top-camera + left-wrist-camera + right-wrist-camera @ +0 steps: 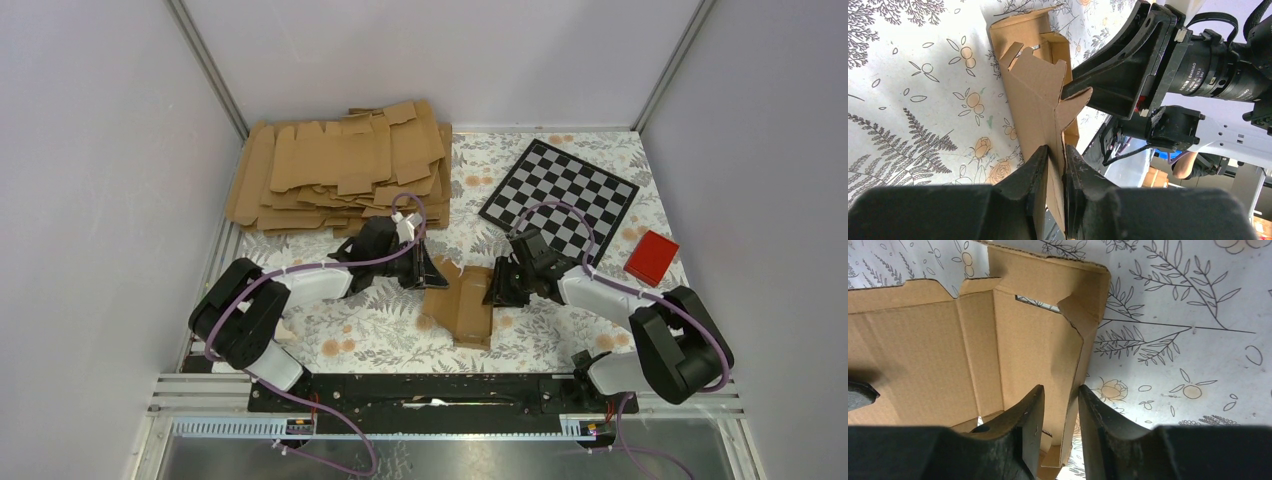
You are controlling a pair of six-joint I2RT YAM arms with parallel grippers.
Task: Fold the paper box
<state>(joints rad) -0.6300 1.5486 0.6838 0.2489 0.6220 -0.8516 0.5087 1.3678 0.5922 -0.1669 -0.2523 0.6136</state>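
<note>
The paper box (460, 305), a small brown kraft blank partly folded up, lies on the floral cloth between my two grippers. My left gripper (428, 270) is at its left edge. In the left wrist view it (1056, 152) is shut on a raised wall of the box (1035, 85). My right gripper (495, 285) is at the box's right edge. In the right wrist view it (1061, 392) straddles the raised side wall of the box (923, 350). The wall lies against the right finger, with a gap to the left finger. The right gripper's fingers (1113, 85) also show in the left wrist view.
A big pile of flat brown cardboard blanks (340, 170) lies at the back left. A checkerboard (560, 195) lies at the back right, with a small red block (652, 257) near its right side. Grey walls enclose the table on three sides.
</note>
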